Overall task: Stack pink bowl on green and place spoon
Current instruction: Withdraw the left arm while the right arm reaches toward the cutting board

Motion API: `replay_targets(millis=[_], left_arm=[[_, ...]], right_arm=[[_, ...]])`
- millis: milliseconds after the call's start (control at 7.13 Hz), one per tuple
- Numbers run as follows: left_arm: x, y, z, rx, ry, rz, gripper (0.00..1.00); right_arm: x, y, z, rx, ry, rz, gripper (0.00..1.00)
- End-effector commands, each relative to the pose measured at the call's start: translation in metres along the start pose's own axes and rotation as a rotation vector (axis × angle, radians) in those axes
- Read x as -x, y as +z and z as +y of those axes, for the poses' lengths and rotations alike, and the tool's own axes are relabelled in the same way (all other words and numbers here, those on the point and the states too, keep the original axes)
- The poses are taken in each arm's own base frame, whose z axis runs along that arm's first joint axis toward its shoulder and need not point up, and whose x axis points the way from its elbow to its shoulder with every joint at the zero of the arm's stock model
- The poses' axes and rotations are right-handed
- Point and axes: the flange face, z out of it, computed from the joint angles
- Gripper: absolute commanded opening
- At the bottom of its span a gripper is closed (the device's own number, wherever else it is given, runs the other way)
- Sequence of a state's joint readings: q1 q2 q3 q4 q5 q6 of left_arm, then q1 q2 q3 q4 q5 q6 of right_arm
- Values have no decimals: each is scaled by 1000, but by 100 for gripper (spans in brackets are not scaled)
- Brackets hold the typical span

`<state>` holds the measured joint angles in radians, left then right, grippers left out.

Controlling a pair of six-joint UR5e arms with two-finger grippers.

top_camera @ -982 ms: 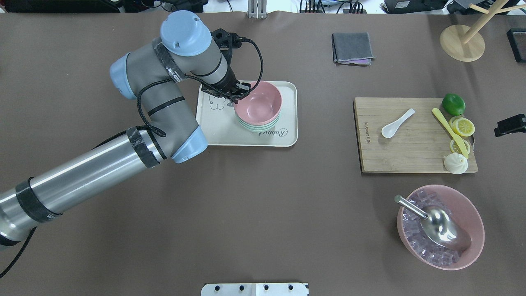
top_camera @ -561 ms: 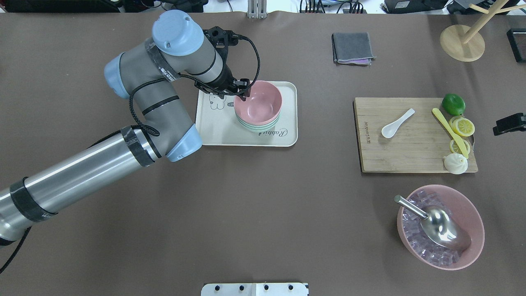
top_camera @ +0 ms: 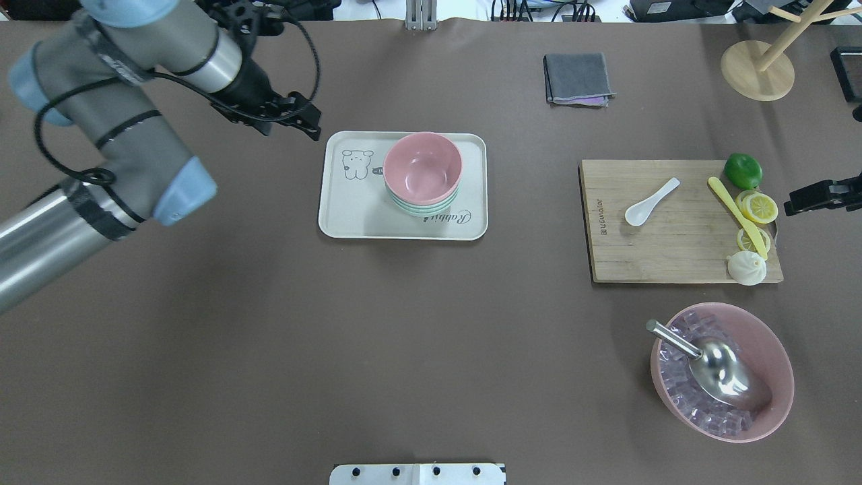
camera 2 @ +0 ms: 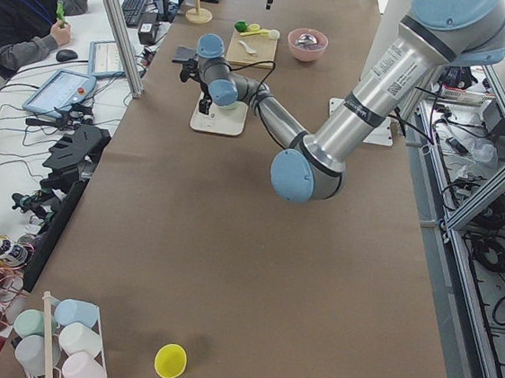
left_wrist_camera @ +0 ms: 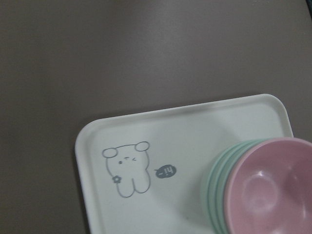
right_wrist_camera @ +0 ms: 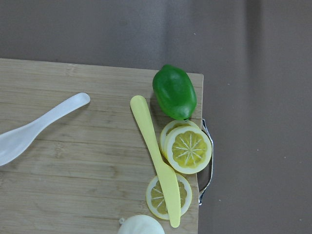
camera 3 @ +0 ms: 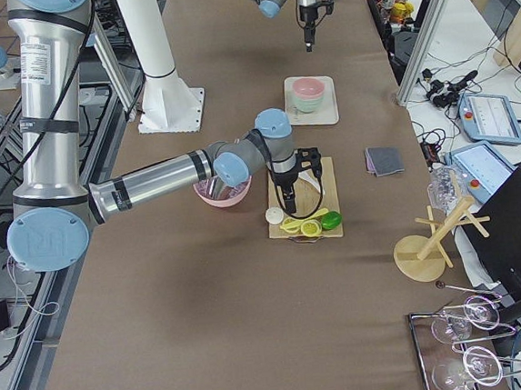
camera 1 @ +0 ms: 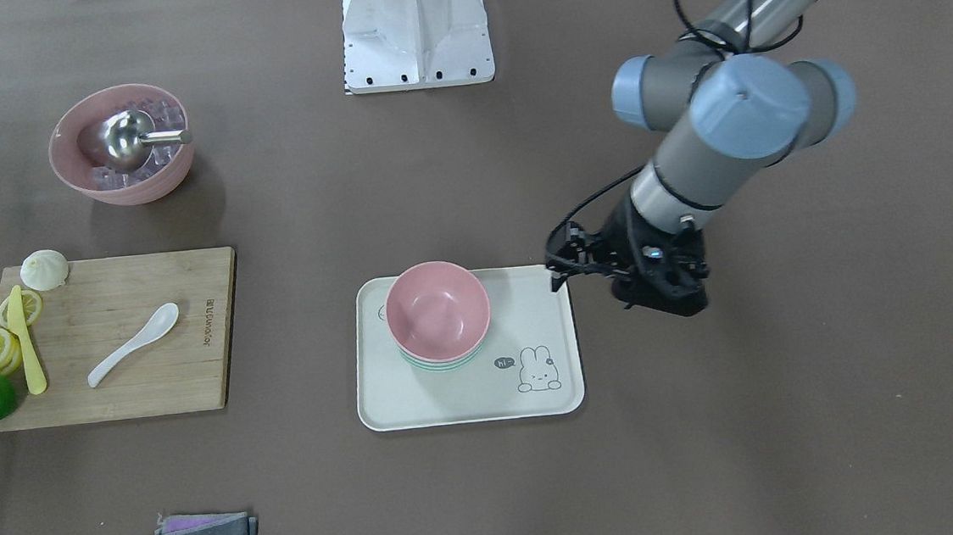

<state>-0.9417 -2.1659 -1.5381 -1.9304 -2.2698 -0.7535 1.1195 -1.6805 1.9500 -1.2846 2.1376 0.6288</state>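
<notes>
Hovering left gripper (top_camera: 311, 124): just off the tray's left far corner, over bare table. You can see its jaws apart with nothing between them.
Tray (top_camera: 357, 215): flat on the table, left of centre. A rabbit drawing shows on its bare left part.
Pink bowl (top_camera: 423, 168): upright and empty, nested on top of the stack on the tray's right half. You can log the stacking step as done.
Green bowls (top_camera: 419, 209): directly under the pink one. You see only their rims, and the left wrist view shows several.
Cloth (top_camera: 578, 78): grey, folded, toward the far edge, well apart from tray and board.
Board (top_camera: 673, 249): wooden, right of the tray and well apart from it.
Spoon (top_camera: 650, 202): white, lying on the board's left half. Neither gripper touches it, and it is not yet placed.
Ice bowl (top_camera: 781, 350): large, pink, on the robot side of the board. It holds ice cubes and a metal scoop (top_camera: 720, 370).
Knife (top_camera: 736, 215): yellow, on the board's right part, lying across a lemon slice.
Lime (top_camera: 743, 170): at the board's far right corner.
Lemon slices (top_camera: 757, 206): along the board's right edge, beside the knife.
Bun (top_camera: 746, 268): white, at the board's robot-side right corner.
Stand (top_camera: 757, 71): wooden, at the far right.
Right gripper (top_camera: 794, 201): raised, near the board's right end. You cannot tell whether its fingers are apart or together.
</notes>
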Motion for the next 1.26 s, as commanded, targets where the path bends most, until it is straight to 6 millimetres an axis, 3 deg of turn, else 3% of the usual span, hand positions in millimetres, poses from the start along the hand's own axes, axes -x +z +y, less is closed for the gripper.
replay_targets(millis=[0,140,280,421,561,701,841,1122], left_arm=[[149,-76,47,29,164,-39,99],[229,-113,63,41,235,-51,99],[288,-140,72,57,280,-85,99],[361,-169,92,62,320,-126,99],[430,-193,108,65,355,-152,99],[471,-209,123,65,373,-166,99],[474,-217,125,54,378,-170,99],[478,-212,134,63,368,-167,99]], right_arm=[[48,11,-13,-12,79,-19,100],[82,24,-19,-32,125,-8,100],[112,40,-30,-54,193,5,100],[138,60,-43,-82,298,24,100],[149,81,-58,-99,390,51,98],[156,101,-72,-114,437,81,98],[157,113,-75,-141,497,108,99],[162,122,-67,-179,508,135,100]])
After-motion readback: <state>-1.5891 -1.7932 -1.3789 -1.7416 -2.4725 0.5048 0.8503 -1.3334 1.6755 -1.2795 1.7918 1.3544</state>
